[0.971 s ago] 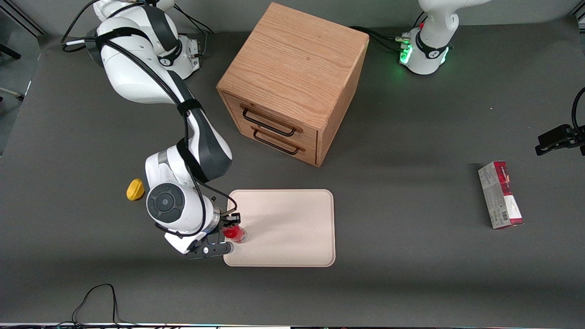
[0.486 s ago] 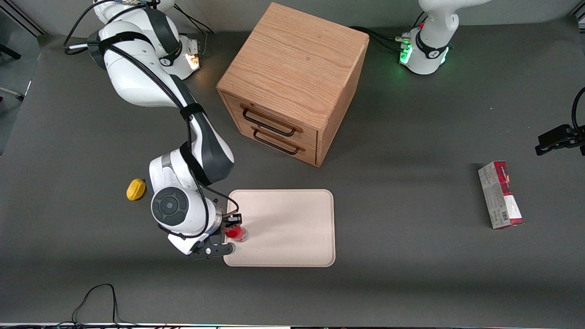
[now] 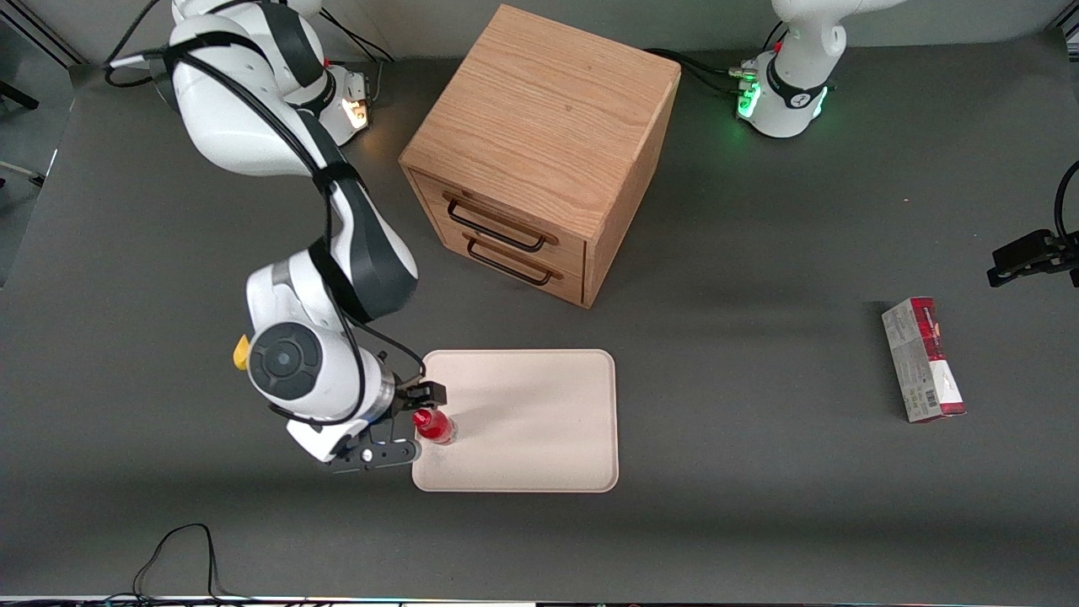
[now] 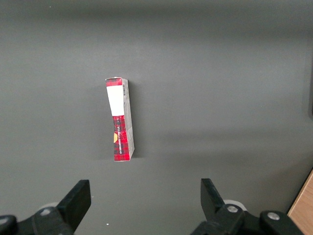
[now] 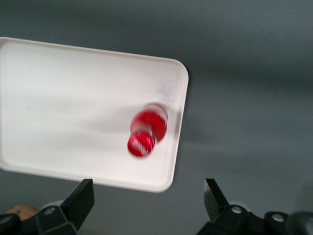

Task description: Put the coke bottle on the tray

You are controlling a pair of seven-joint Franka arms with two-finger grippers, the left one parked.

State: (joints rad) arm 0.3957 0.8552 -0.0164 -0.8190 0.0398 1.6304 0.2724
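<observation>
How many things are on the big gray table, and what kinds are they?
Bottle: 1, the coke bottle standing on the tray, with the open gripper beside it
Tray: 1, the tray
Cabinet: 1, the wooden drawer cabinet
Carton: 1, the red-and-grey carton
Yellow lump: 1, the yellow lump, mostly hidden by the arm
Total: 5

A dark grey table (image 3: 759,523) fills the scene, with a wooden two-drawer cabinet (image 3: 544,152) standing on it, a black cable (image 3: 181,552) lying along its near edge, and soft shadows across it.
</observation>
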